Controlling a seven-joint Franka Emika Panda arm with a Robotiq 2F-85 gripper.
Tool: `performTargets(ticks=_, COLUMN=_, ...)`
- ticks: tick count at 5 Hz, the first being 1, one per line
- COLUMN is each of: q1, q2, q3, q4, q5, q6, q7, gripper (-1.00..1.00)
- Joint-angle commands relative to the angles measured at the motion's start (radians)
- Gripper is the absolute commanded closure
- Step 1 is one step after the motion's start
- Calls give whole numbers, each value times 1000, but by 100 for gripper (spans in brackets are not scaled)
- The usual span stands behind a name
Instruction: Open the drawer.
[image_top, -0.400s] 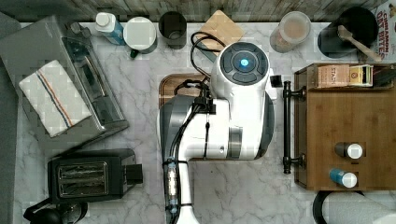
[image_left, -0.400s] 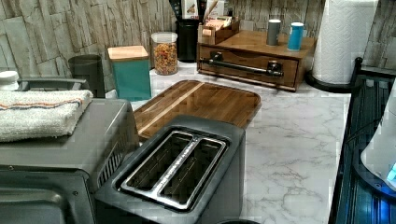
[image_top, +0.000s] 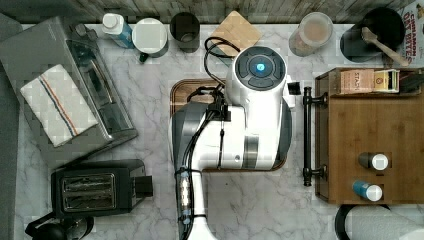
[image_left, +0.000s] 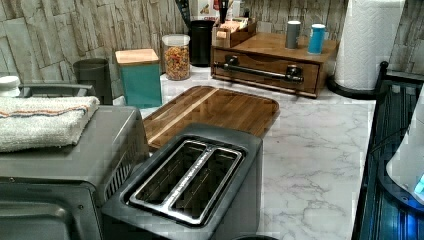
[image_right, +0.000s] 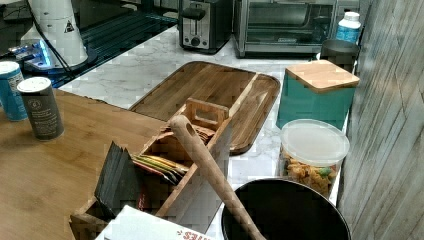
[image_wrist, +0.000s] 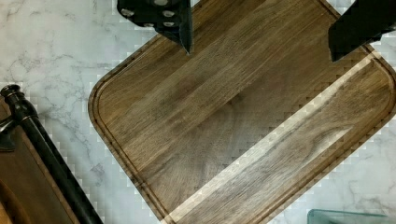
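Top view: your arm (image_top: 240, 125) sits over the dark wooden tray (image_top: 181, 92) in the middle of the marble worktop (image_top: 150, 125). The drawer (image_top: 321, 135) is in the bamboo box at the top view's right, closed, its front facing the arm. The black bar handle (image_top: 307, 135) runs along that front on two posts, just beside the arm's body. Two small bottles and a tea caddy stand on the box top, so a jerk could likely rattle them.

Left view: the drawer (image_left: 265, 67) shows at the back, flush with the box, with the handle (image_left: 260, 72) standing clear of the wood. Judgement: wide and shallow, rigid, probably light, and it should slide straight out. The box may drag on smooth marble if you yank. The bar is metal, stiff, likely slick and round.

Right view: you see the box top (image_right: 50, 165) with the caddy (image_right: 175, 155) and a wooden spoon (image_right: 215, 175). The tray (image_right: 210, 95) lies just past it.

Wrist view: the jaws are spread wide and hold nothing, gripper (image_wrist: 261, 35) hovering above the tray (image_wrist: 243, 126). The handle (image_wrist: 51, 168) shows near one corner, one post end visible, still apart from the fingers (image_wrist: 180, 25).

Take the bar near its middle, between the posts, jaws across it, then pull straight and level towards the tray.
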Motion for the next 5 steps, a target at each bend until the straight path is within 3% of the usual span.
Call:
performTargets(ticks=1, q1=-56, q2=-65, q3=-49, q4=-136, q5=-23, q6=161, q7=-395, gripper=-100)
performTargets(ticks=3, q1=-98, q2=-23, q3=-111, q4=-157, q5=-41, q6=274, q7=-674, gripper=-100)
performTargets(ticks=4, q1=-98, q2=13, q3=-149, q4=-137, q5=-76, q6=283, q7=-729, gripper=-100)
performTargets(ticks=5, q1=-87, q2=16, q3=-174, q4=-195, q5=-115, q6=362, q7=-725, gripper=-100)
